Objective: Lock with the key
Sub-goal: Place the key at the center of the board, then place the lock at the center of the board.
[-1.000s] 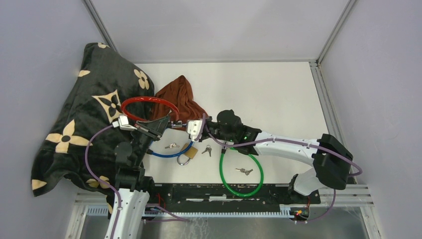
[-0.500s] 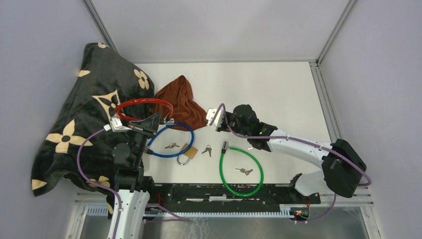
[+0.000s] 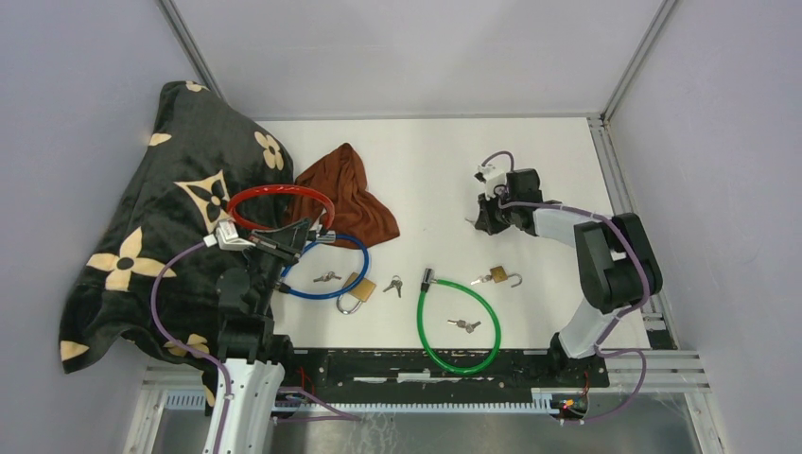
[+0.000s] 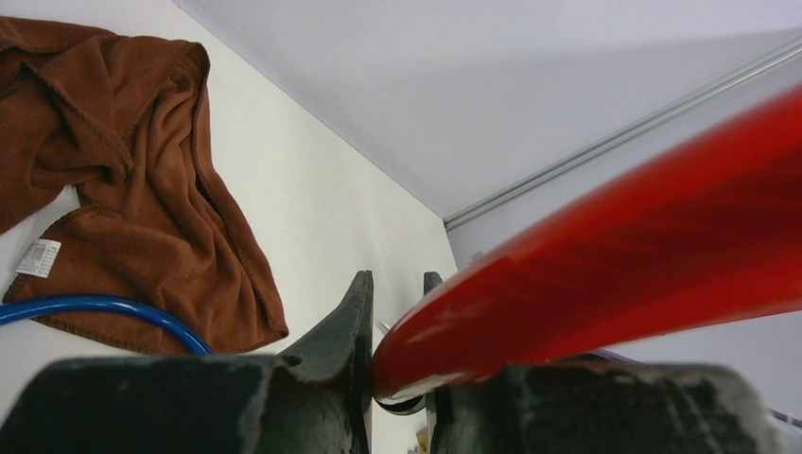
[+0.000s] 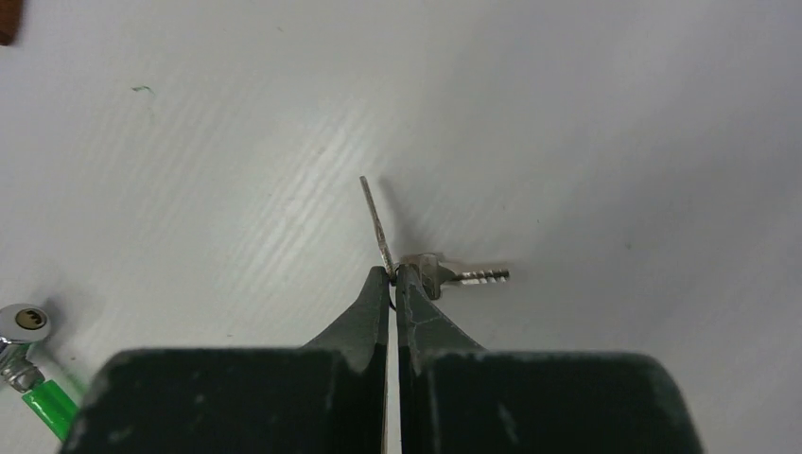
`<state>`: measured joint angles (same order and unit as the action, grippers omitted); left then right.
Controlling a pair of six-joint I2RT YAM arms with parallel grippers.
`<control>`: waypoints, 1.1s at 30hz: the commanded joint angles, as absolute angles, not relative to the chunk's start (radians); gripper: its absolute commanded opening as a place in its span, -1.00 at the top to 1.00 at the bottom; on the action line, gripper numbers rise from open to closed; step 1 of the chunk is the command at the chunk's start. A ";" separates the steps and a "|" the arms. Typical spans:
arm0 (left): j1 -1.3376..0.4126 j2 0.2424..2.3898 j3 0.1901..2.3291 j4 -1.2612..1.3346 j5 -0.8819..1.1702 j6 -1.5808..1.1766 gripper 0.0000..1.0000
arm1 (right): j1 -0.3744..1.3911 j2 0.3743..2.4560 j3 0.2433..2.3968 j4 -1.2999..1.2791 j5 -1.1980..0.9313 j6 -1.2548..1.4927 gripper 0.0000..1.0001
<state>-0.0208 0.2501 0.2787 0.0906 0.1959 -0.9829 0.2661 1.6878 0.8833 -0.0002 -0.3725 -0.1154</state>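
Pinching a key (image 5: 376, 223), right claw (image 5: 392, 275) fully closed; left claw (image 4: 397, 286) clamps red cable lock (image 4: 643, 246).

The table (image 3: 530, 161) is white, and the blanket (image 3: 142, 218) on the left is black with cream flowers. The cloth (image 3: 345, 194) is brown; there is a red cable lock (image 3: 279, 188), a blue cable lock (image 3: 322, 296) and a green cable lock (image 3: 496, 326). The padlocks (image 3: 358, 287) are gold, the keys (image 5: 473, 275) silver.

left hand (image 4: 397, 295) clamped, right hand (image 5: 392, 275) pinched closed
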 commanded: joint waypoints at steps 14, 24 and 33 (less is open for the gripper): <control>-0.017 0.275 0.272 0.112 0.235 -1.026 0.95 | 0.663 1.405 1.017 -0.083 -0.381 -0.371 -0.86; -0.016 0.261 0.267 0.114 0.238 -1.025 0.95 | 0.937 1.317 1.075 0.274 -0.634 -0.216 -0.96; -0.017 0.259 0.267 0.114 0.245 -1.022 0.95 | 0.996 1.493 1.263 0.434 -0.385 -0.138 -0.91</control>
